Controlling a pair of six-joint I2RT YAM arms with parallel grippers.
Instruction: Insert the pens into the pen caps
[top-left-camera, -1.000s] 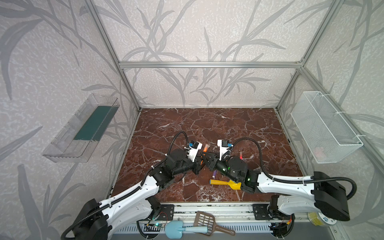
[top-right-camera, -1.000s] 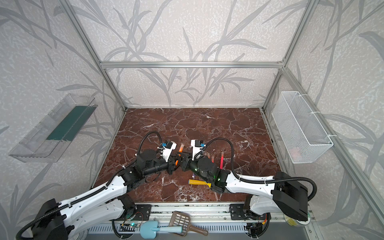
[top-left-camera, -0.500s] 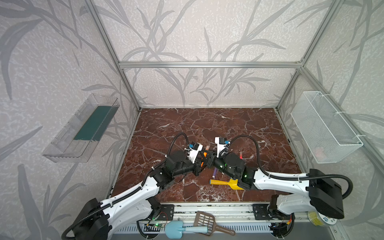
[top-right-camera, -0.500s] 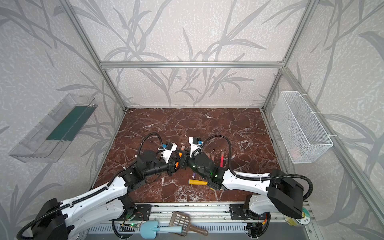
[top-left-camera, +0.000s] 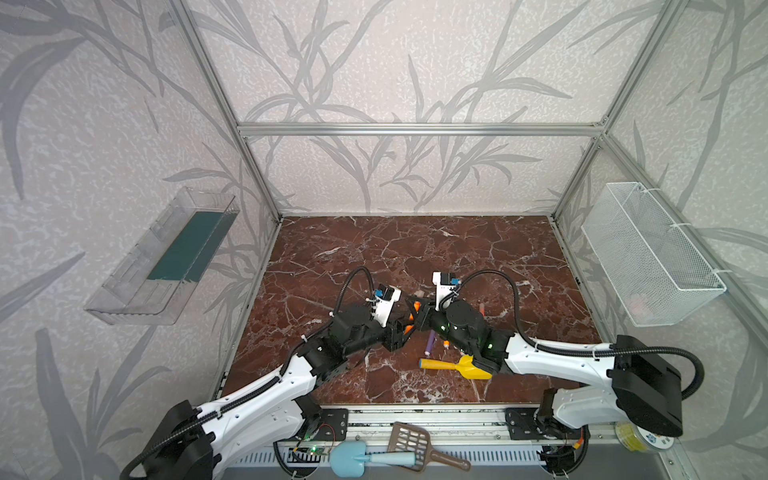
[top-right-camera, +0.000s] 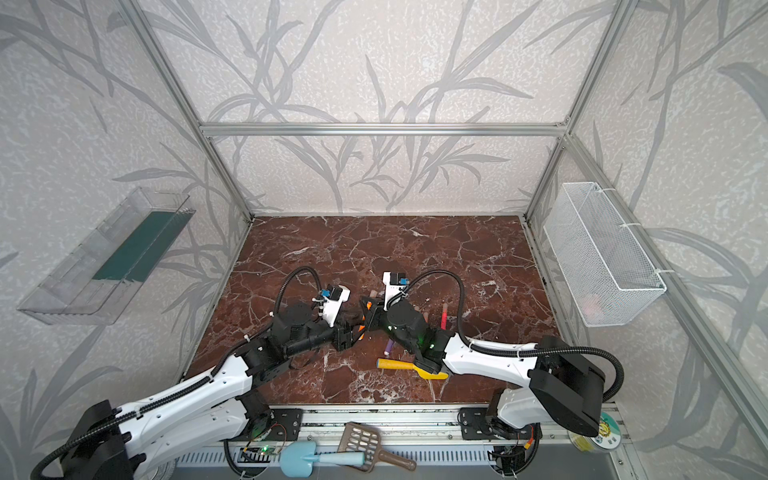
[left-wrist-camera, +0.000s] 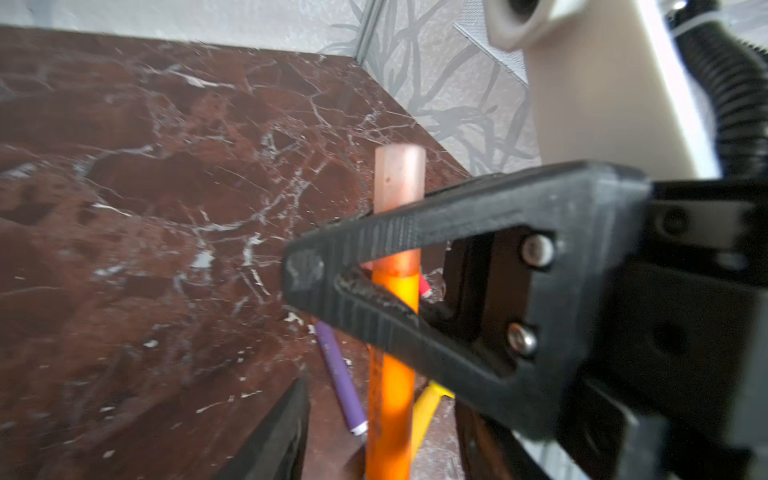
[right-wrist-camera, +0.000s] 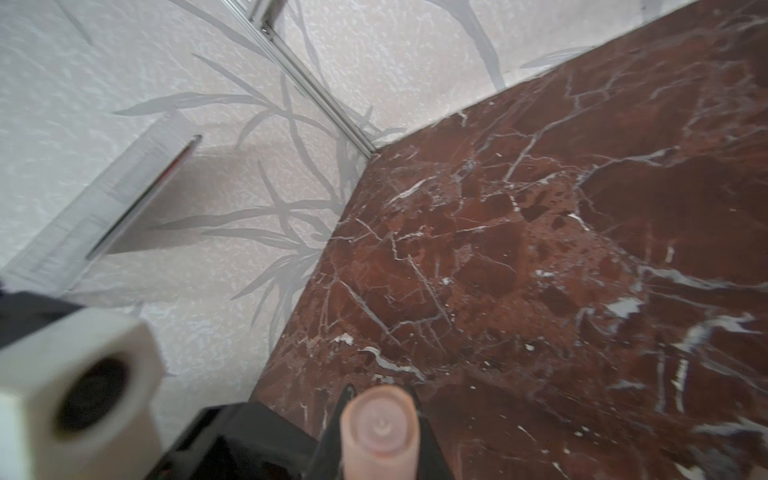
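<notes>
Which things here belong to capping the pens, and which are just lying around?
For the job: capped orange pen, purple pen, red-pink pen.
Just lying about: yellow toy shovel, blue scoop, brown slotted scoop, wire basket, clear wall tray.

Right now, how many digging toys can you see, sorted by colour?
Yellow shovel: 1
Blue shovel: 1
Brown sieve scoop: 1
Total: 3
</notes>
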